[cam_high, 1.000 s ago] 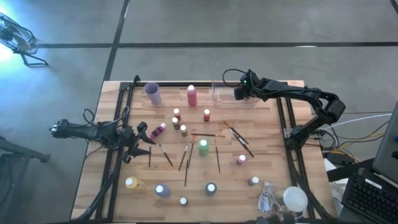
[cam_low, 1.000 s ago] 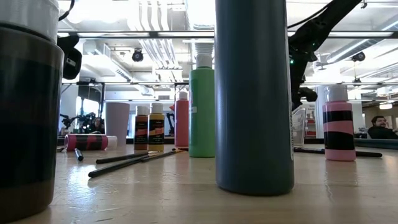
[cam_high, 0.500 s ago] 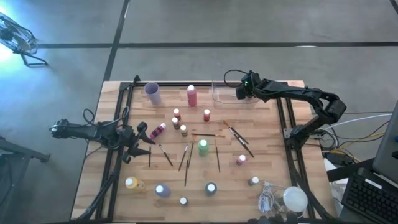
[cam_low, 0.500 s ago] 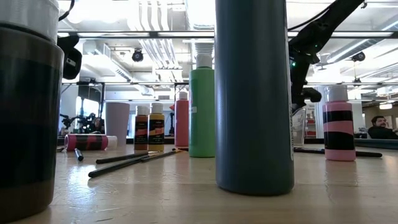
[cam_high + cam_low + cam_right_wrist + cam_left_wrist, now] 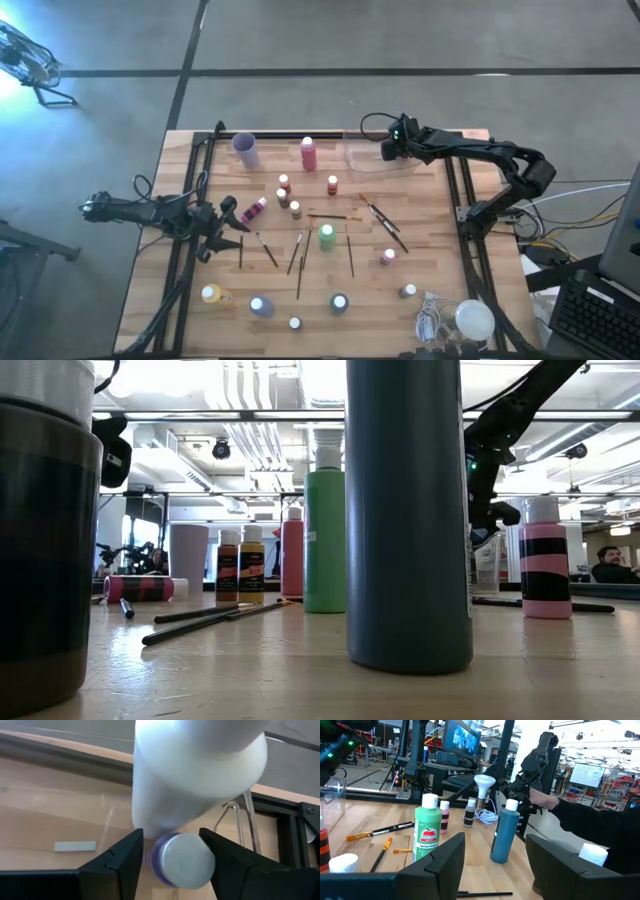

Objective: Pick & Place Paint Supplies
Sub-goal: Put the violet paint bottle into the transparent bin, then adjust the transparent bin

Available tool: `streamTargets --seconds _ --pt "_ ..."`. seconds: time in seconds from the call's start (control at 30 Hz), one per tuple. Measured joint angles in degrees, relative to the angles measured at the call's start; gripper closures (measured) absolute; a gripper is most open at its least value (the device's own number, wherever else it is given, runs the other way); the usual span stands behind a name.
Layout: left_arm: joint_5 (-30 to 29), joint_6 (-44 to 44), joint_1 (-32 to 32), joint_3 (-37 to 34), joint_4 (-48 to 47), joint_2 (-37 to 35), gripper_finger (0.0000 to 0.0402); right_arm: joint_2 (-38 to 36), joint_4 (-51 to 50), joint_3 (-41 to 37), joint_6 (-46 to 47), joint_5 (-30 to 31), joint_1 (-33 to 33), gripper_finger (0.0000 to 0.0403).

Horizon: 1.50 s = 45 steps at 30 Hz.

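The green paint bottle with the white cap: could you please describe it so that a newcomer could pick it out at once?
On the wooden table, look at the middle, where thin dark paintbrushes lie scattered. The green paint bottle with the white cap stands upright among them, just right of centre. It is the only green bottle, and taller than the small pink bottle standing to its right.
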Motion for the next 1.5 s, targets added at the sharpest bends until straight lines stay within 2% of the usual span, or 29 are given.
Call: streamTargets --seconds 0.4,0.73,0.9,1.0,1.13,1.23,1.37,1.5 --pt "0.0 0.0 0.0 0.0 0.0 0.0 0.0186 -3.4 0.0 1.6 -2.1 0.8 0.0 0.0241" --pt "0.0 0.0 0.0 0.0 0.0 0.0 0.0186 -13.2 -0.7 3.0 -3.7 1.0 1.1 0.0257" --pt "0.0 0.0 0.0 0.0 0.0 0.0 0.0186 -17.8 -1.9 2.7 -6.3 -4.1 6.1 0.0272" --pt "0.0 0.0 0.0 0.0 0.0 0.0 0.0186 -17.8 -1.4 2.0 -7.0 -7.6 11.7 0.0288" --pt "0.0 0.0 0.0 0.0 0.0 0.0 0.0186 -14.3 0.1 1.0 -10.5 -7.8 21.3 0.0319" --pt "0.0 0.0 0.0 0.0 0.0 0.0 0.0186 -11.3 1.0 1.2 -13.0 -4.8 27.0 0.0349" --pt "0.0 0.0 0.0 0.0 0.0 0.0 0.0186 -7.9 3.8 1.5 -13.3 -4.1 30.0 0.0389" --pt "0.0 0.0 0.0 0.0 0.0 0.0 0.0186 -4.4 5.4 1.5 -13.0 -6.8 30.2 0.0394"
